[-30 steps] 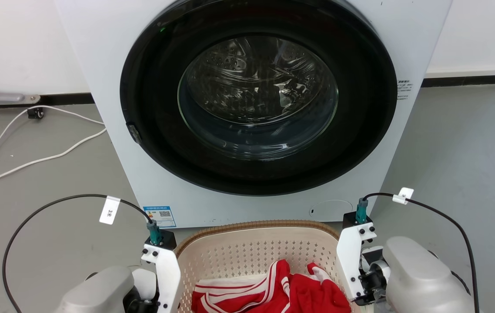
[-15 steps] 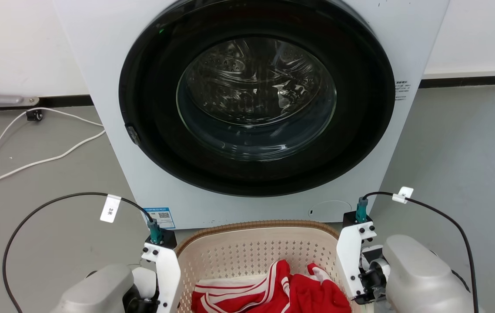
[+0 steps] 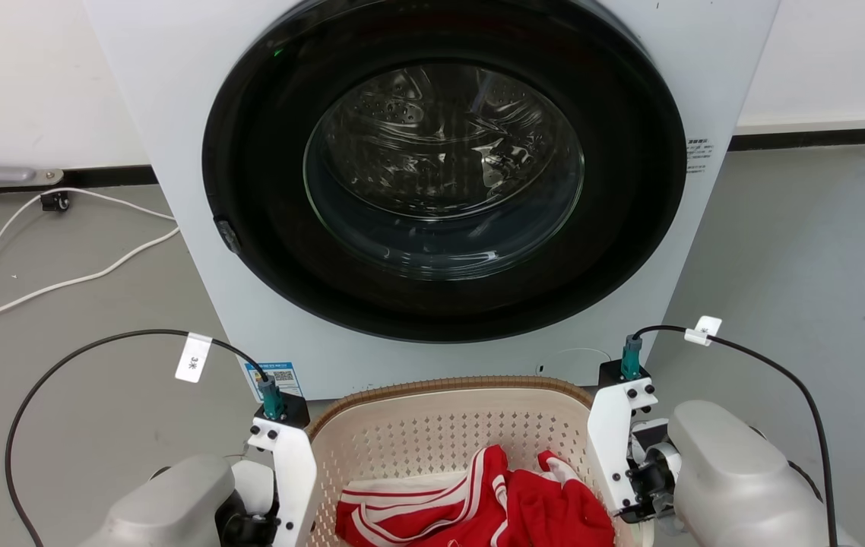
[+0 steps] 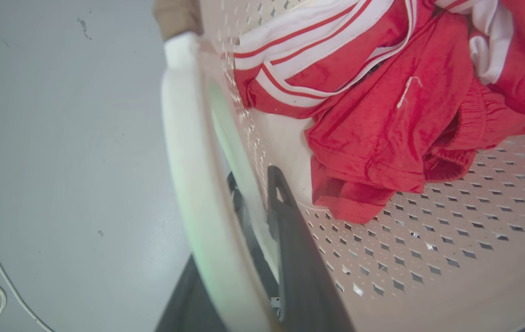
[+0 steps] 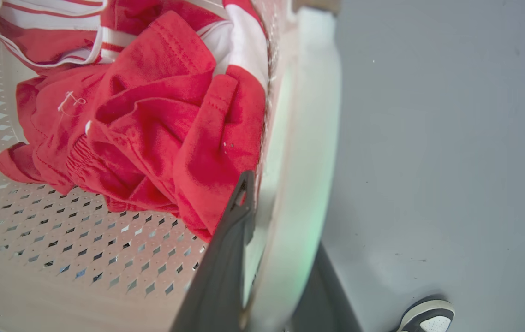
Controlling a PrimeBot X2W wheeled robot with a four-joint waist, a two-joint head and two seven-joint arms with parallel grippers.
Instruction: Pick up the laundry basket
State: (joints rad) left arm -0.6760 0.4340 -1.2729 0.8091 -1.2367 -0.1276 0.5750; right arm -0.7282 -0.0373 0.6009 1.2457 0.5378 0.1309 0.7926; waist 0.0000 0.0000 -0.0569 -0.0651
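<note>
The washer [image 3: 440, 182] is hogging most of the head view, its round dark door shut and facing the robot, and it's standing on a grey floor [image 3: 805, 251]. The laundry basket [image 3: 432, 429] is sitting right in front of the washer, just below the door, with its brown rim nearly meeting the washer's bottom edge in that view. Can't tell whether it's resting on the floor or hanging clear of it. A heap of red clothes [image 3: 478, 509] with white stripes is lying inside, across the middle of the basket.

The left arm [image 3: 174, 501] and right arm [image 3: 736, 471] are reaching in front of the washer's two lower corners. The left gripper [image 4: 253, 180] is straddling the left handle [image 4: 184, 138]. One dark finger [image 4: 290, 240] is lying inside against the perforated wall, the other is running outside under the handle, and the pair are pinching narrow onto it. The right gripper [image 5: 267, 198] is doing the same on the right handle [image 5: 308, 138], with its inner finger [image 5: 230, 258] pressing in beside the red clothes.

A white cable [image 3: 60, 281] is snaking over the floor off to the washer's left. A shoe [image 5: 426, 316] is poking into the right wrist view on the floor, and there's no telling how far it is from the washer. A small blue sticker [image 3: 274, 377] is sitting at the washer's lower left corner.
</note>
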